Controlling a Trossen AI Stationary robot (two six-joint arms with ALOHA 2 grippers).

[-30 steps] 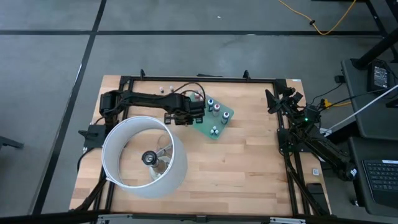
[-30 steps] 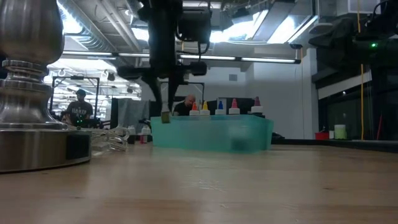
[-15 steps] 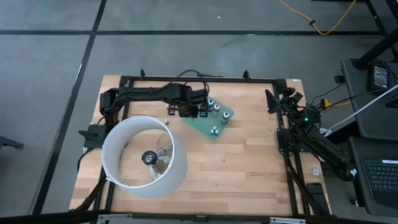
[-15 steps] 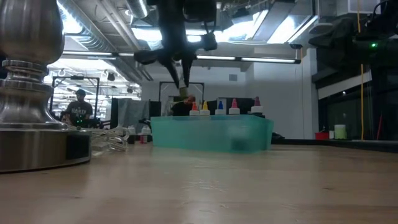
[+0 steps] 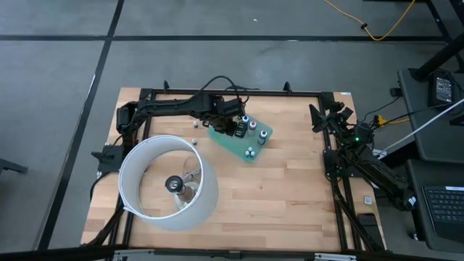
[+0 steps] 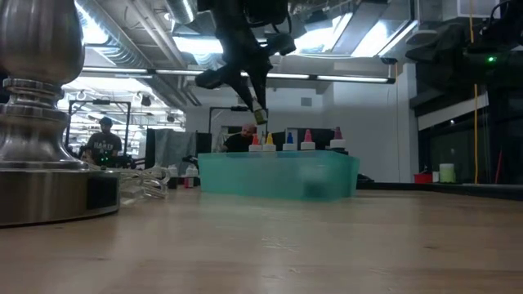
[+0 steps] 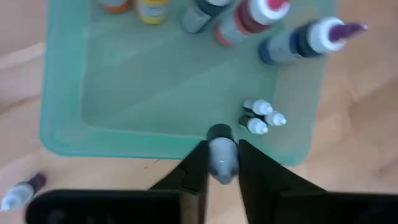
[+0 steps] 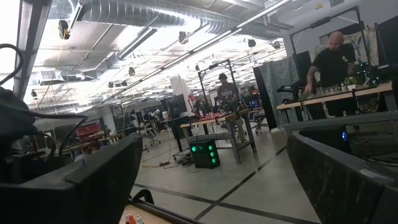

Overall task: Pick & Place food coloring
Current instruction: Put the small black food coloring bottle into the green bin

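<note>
My left gripper hangs over the left end of the green tray, shut on one small pale grey food coloring bottle. Several bottles stand upright in the tray, among them orange, yellow and purple-tipped. Three tiny white-capped bottles lie on the tray floor. More bottles lie on the wood to the tray's left, and one lies just outside the tray. My right gripper stays open at the table's right edge, pointing out into the room. My left gripper pinches the bottle's pale body between its two fingers, which slant downward. The bottle is lifted clear and hangs tilted above the tray's rim.
A big white ring lamp shade with a metal base fills the table's near left, with cables beside it. Bare wood lies to the right of and nearer than the tray. People work in the room beyond.
My left gripper has risen and gone toward the table's right, from beside the tray to over its left end, rolling its wrist on the way. The bottle went with it, lifted higher and now tilted. The fingers have stayed shut.
</note>
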